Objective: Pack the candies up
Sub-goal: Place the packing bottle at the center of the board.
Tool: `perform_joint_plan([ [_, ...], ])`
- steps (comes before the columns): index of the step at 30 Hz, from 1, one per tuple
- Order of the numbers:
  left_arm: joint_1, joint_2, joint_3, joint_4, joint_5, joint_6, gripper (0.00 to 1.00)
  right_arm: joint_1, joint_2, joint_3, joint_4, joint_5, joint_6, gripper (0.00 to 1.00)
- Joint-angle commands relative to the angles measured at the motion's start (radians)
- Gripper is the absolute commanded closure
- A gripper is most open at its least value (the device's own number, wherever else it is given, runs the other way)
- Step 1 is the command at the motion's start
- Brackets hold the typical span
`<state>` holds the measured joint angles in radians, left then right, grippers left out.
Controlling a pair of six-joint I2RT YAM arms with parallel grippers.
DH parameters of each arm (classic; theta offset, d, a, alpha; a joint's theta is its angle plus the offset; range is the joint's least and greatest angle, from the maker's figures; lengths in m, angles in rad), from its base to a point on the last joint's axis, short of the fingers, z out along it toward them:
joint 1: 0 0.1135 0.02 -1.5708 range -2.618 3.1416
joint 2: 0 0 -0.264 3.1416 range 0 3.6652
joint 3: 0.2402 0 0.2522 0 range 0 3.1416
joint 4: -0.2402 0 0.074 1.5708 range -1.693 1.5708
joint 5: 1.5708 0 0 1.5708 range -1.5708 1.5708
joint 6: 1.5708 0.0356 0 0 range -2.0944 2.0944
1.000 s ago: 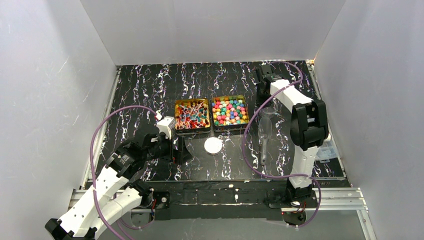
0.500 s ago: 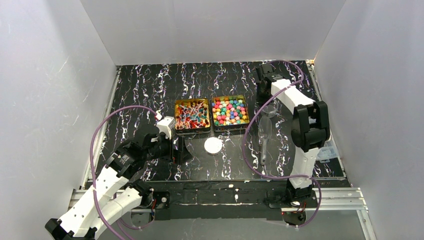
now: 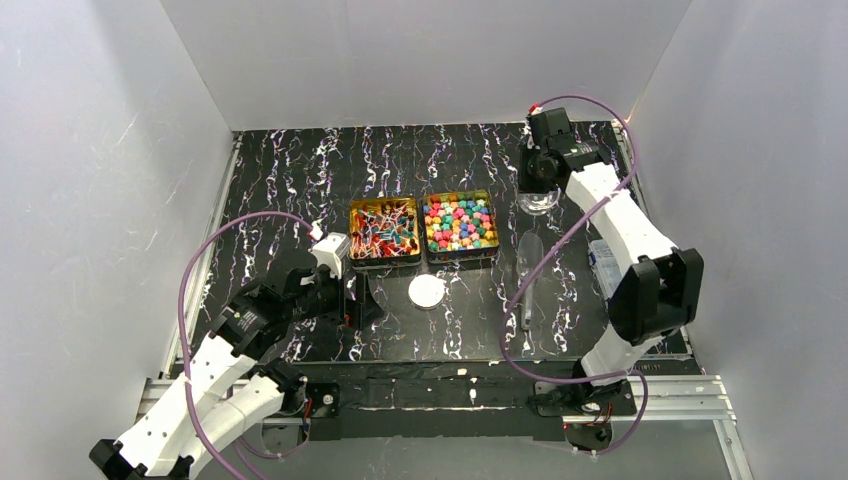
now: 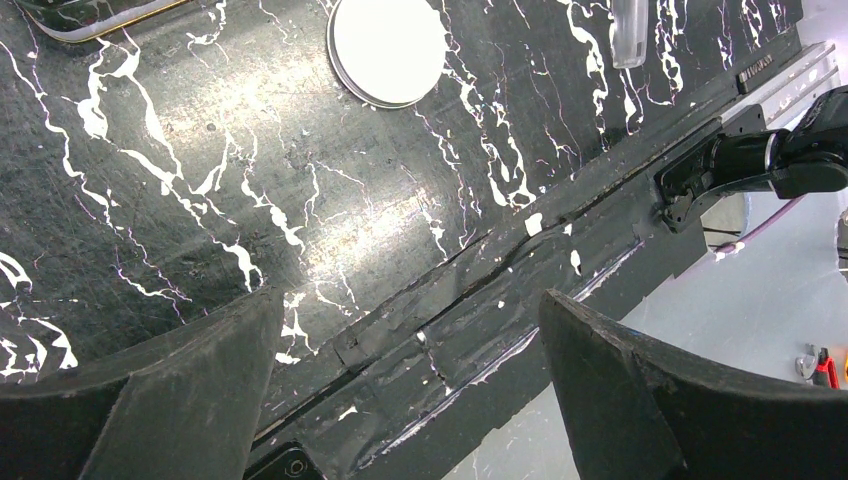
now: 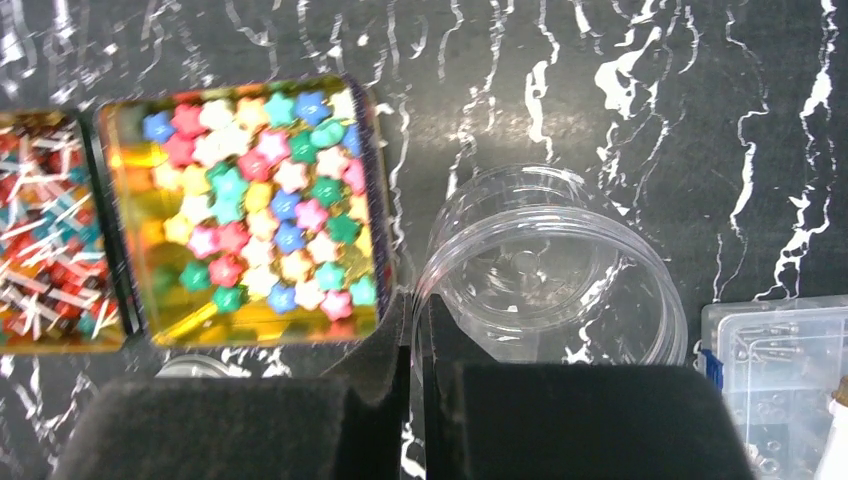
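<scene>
Star-shaped coloured candies (image 3: 459, 222) fill the right gold tin, also in the right wrist view (image 5: 265, 215). Small lollipops (image 3: 383, 232) fill the left gold tin, also at that view's left edge (image 5: 50, 240). My right gripper (image 3: 540, 183) is shut on the near rim of an open, empty clear jar (image 3: 540, 203), just right of the star-candy tin. The wrist view shows one finger inside and one outside the jar (image 5: 555, 270), at the gripper (image 5: 416, 320). My left gripper (image 3: 355, 300) is open and empty, well above the table near the front edge (image 4: 410, 380).
A white round lid (image 3: 427, 291) lies in front of the tins, also in the left wrist view (image 4: 388, 48). A clear scoop (image 3: 527, 270) lies right of it. A clear plastic box (image 3: 605, 265) sits at the table's right side (image 5: 770, 370).
My right arm's elbow has swung out to the right. Its gripper and the clear jar have shifted a little toward the back. The left arm has not moved.
</scene>
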<state>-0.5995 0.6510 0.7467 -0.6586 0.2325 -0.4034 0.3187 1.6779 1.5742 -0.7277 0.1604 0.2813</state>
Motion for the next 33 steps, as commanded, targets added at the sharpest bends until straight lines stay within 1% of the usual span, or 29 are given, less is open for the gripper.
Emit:
perform_joint_plan([
  [1,-0.004,-0.012,-0.007,-0.003,-0.002,0.004,0.02,0.047,-0.101,-0.013,-0.074,-0.066,-0.029,0.99],
  [6,-0.003,-0.017,-0.008,-0.003,-0.005,0.002,0.02,0.120,-0.174,-0.036,-0.132,-0.071,-0.035,0.99],
  [11,-0.005,-0.022,-0.009,0.000,-0.004,0.000,0.02,0.218,-0.230,-0.077,-0.176,-0.098,-0.018,0.99],
  [16,-0.004,-0.026,-0.009,0.001,-0.005,-0.002,0.02,0.320,-0.284,-0.159,-0.184,-0.096,0.020,0.99],
  [20,-0.004,-0.028,-0.009,0.002,-0.004,-0.002,0.02,0.395,-0.333,-0.274,-0.154,-0.099,0.062,0.99],
  [25,-0.004,-0.025,-0.010,0.004,0.001,-0.002,0.02,0.469,-0.375,-0.397,-0.073,-0.098,0.126,0.99],
  [33,-0.005,-0.016,-0.011,0.007,0.010,0.000,0.02,0.557,-0.368,-0.497,0.024,-0.036,0.192,0.99],
])
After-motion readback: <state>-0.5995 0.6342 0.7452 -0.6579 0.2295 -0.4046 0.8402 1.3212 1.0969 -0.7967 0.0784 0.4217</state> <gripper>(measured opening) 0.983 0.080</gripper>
